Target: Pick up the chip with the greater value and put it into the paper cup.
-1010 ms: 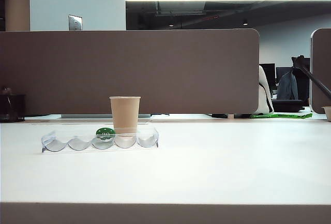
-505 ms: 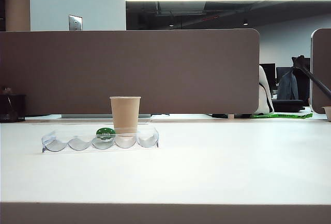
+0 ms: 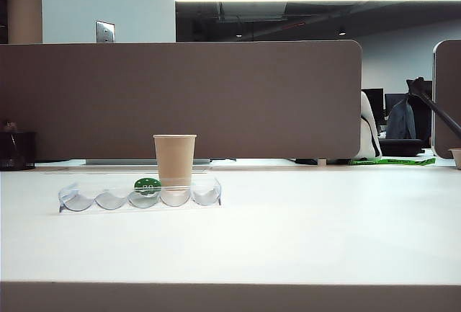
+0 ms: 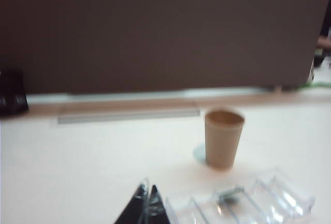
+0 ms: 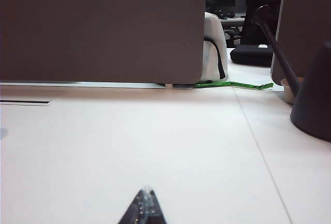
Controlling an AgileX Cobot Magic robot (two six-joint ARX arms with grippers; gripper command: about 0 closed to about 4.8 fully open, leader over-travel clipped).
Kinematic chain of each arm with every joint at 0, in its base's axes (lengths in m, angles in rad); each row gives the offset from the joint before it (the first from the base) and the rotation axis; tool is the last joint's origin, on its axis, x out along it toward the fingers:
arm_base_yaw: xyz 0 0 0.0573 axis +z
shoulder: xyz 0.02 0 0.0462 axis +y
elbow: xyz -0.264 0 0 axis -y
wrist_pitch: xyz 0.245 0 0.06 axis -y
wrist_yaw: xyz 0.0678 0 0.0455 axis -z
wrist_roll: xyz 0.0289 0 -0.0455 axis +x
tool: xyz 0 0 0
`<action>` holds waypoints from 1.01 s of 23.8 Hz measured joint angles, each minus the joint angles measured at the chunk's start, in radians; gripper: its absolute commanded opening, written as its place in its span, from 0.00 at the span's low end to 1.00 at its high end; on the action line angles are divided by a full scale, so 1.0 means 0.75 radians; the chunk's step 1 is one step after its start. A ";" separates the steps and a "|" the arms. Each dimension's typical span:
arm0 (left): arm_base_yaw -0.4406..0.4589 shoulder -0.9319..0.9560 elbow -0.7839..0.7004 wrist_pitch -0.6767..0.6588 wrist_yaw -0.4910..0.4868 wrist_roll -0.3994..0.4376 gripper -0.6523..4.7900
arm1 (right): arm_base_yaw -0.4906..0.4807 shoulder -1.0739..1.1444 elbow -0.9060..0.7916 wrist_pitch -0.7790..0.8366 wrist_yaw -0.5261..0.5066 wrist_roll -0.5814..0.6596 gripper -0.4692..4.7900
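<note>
The tan paper cup [image 3: 174, 159] stands upright on the white table, just behind a clear wavy chip tray [image 3: 81, 199]. A green chip [image 3: 147, 185] stands in the tray's middle slot. The chip with the greater value is not in view. Neither arm shows in the exterior view. In the blurred left wrist view, my left gripper [image 4: 147, 192] is shut and empty, well above the table short of the tray [image 4: 289, 203], with the green chip [image 4: 230, 195] and the cup [image 4: 223, 138] beyond it. My right gripper [image 5: 145, 194] is shut and empty over bare table.
A brown partition [image 3: 180, 99] closes off the far edge of the table. A black container [image 3: 16, 150] stands at the far left. A pale bluish patch [image 4: 198, 153] lies at the cup's base. A dark rounded object [image 5: 313, 97] stands at the right arm's far side.
</note>
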 measured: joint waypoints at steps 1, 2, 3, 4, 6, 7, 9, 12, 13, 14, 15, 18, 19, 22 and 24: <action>0.000 -0.056 0.001 -0.017 -0.001 0.000 0.11 | 0.000 0.000 0.000 0.000 -0.001 0.000 0.09; 0.000 -0.084 0.002 -0.048 -0.002 0.000 0.11 | 0.000 0.000 0.000 0.002 -0.001 0.000 0.09; 0.000 -0.118 0.001 -0.094 -0.003 0.000 0.11 | 0.000 0.000 0.000 0.005 -0.001 0.000 0.09; 0.000 -0.168 -0.005 -0.144 -0.004 -0.001 0.11 | 0.000 0.000 0.000 0.010 0.000 0.000 0.09; 0.000 -0.156 -0.004 -0.139 -0.005 -0.001 0.11 | 0.001 0.000 0.000 0.011 -0.002 0.000 0.09; 0.000 -0.153 -0.006 -0.147 -0.006 -0.001 0.11 | 0.001 0.000 0.000 0.009 -0.002 0.000 0.09; 0.000 -0.157 -0.007 -0.151 -0.004 -0.002 0.11 | 0.004 0.000 0.000 0.018 -0.002 0.000 0.09; 0.000 -0.157 -0.008 -0.151 -0.003 0.003 0.11 | 0.007 0.000 0.000 0.029 -0.003 0.000 0.09; 0.000 -0.158 -0.011 -0.150 -0.004 0.010 0.11 | 0.007 -0.001 0.000 0.032 -0.003 0.000 0.09; 0.000 -0.158 -0.014 -0.152 -0.004 0.017 0.11 | 0.007 0.000 0.000 0.033 -0.003 0.000 0.09; 0.000 -0.158 -0.015 -0.157 -0.004 0.021 0.11 | 0.007 -0.001 0.000 0.033 -0.003 0.000 0.09; 0.000 -0.158 -0.015 -0.194 -0.005 0.025 0.11 | 0.007 0.000 0.000 0.033 -0.003 0.000 0.09; 0.000 -0.158 -0.017 -0.210 -0.005 0.025 0.11 | 0.007 -0.001 0.000 0.033 -0.003 0.000 0.09; 0.000 -0.157 -0.038 -0.219 -0.005 0.025 0.11 | 0.007 -0.001 0.000 0.033 -0.003 -0.021 0.09; 0.000 -0.158 -0.057 -0.211 -0.023 0.025 0.11 | 0.007 0.000 0.000 0.033 -0.003 -0.056 0.09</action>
